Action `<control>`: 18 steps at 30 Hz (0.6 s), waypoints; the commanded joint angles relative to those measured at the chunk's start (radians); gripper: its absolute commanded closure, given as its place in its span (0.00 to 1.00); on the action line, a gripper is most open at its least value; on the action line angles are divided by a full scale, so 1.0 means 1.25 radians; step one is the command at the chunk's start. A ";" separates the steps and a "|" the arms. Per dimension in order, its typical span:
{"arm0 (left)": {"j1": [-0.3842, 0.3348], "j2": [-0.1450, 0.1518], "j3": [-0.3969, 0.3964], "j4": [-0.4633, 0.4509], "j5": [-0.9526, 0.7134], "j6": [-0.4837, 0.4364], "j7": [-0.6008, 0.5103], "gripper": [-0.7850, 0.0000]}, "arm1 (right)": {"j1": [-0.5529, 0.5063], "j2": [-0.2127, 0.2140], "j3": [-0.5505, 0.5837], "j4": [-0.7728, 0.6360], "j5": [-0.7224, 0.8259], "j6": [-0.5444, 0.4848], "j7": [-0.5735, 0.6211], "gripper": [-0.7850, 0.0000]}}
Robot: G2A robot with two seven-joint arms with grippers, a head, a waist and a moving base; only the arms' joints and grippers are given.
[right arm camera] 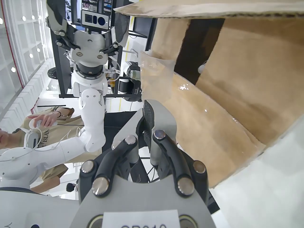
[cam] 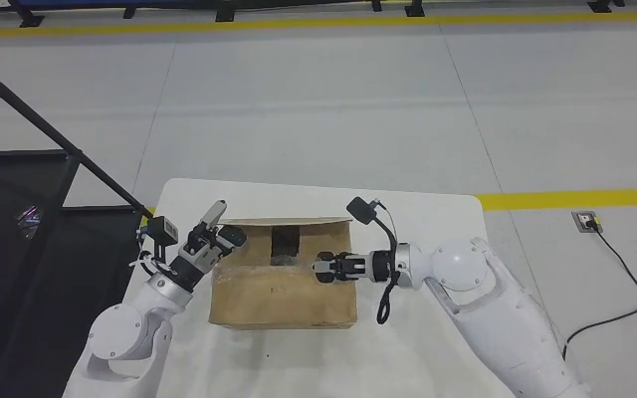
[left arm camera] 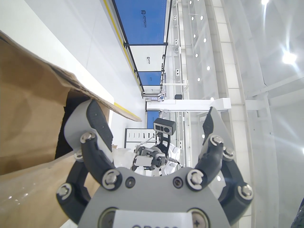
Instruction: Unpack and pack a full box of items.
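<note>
A brown cardboard box (cam: 284, 294) lies on the white table (cam: 428, 214), with a dark gap (cam: 286, 245) between its top flaps and something dark inside. My right gripper (cam: 321, 268) rests over the box top beside that gap. In its own view the right gripper (right arm camera: 147, 110) is shut on the end of a clear tape strip (right arm camera: 155, 77) that stands up off the flap (right arm camera: 213, 129). My left gripper (cam: 217, 231) hangs at the box's left end. There the left gripper (left arm camera: 154, 122) is open and holds nothing, with the box wall (left arm camera: 28, 110) next to one finger.
A black pole (cam: 70, 149) slants over the table's left rear corner, and a black panel (cam: 40, 229) stands to the left. Bare table surface lies right of the box and along the front edge (cam: 299, 358).
</note>
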 commanded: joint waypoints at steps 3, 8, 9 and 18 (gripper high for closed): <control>0.005 0.001 0.002 -0.004 0.007 0.002 -0.006 0.00 | -0.030 0.003 0.011 -0.044 -0.002 -0.040 -0.034 1.00; 0.018 0.002 -0.003 -0.014 0.006 -0.002 -0.010 0.00 | -0.061 0.007 0.023 -0.093 -0.008 -0.066 -0.056 1.00; 0.022 0.003 -0.005 -0.018 0.007 -0.003 -0.012 0.00 | -0.065 0.008 0.024 -0.101 -0.009 -0.069 -0.061 1.00; 0.063 0.009 -0.031 -0.047 0.031 -0.013 -0.045 0.00 | -0.058 0.003 0.005 -0.110 -0.008 -0.049 -0.079 1.00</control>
